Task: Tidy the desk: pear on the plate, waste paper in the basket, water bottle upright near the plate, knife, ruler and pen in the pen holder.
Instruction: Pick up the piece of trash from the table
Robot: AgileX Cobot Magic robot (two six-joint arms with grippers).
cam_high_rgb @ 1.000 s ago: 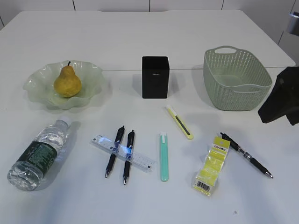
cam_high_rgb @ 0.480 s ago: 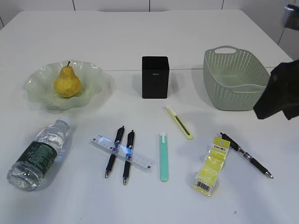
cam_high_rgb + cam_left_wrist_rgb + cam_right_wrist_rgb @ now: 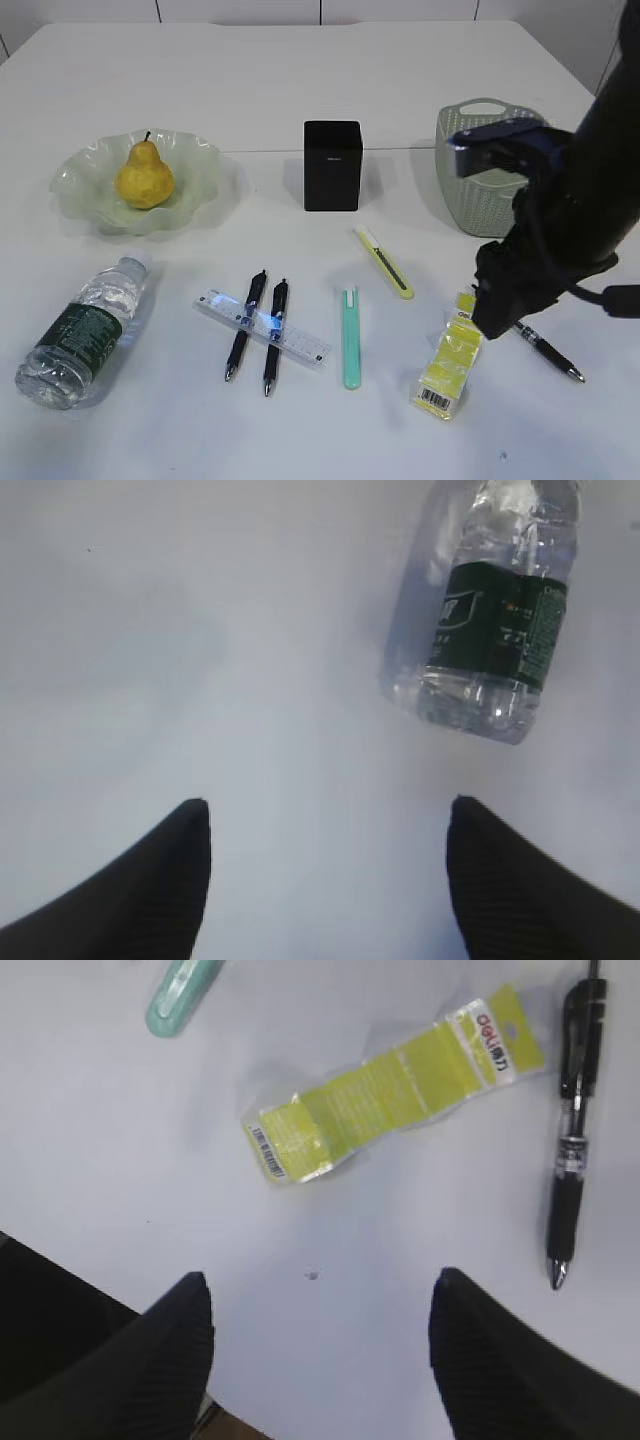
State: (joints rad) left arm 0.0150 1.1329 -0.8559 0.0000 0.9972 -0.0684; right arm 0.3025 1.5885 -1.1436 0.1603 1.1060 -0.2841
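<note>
My right arm (image 3: 560, 215) has moved in from the edge and now hangs over the yellow wrapper (image 3: 450, 360) and the black pen (image 3: 570, 1150). My right gripper (image 3: 320, 1345) is spread apart and holds nothing. My left gripper (image 3: 325, 875) is spread apart too, on the near side of the lying water bottle (image 3: 495, 610). The pear (image 3: 144, 175) sits on the plate (image 3: 80, 190). The basket (image 3: 480, 215) stands behind my arm.

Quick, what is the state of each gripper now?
Left gripper: open, holding nothing.
Right gripper: open, holding nothing.
</note>
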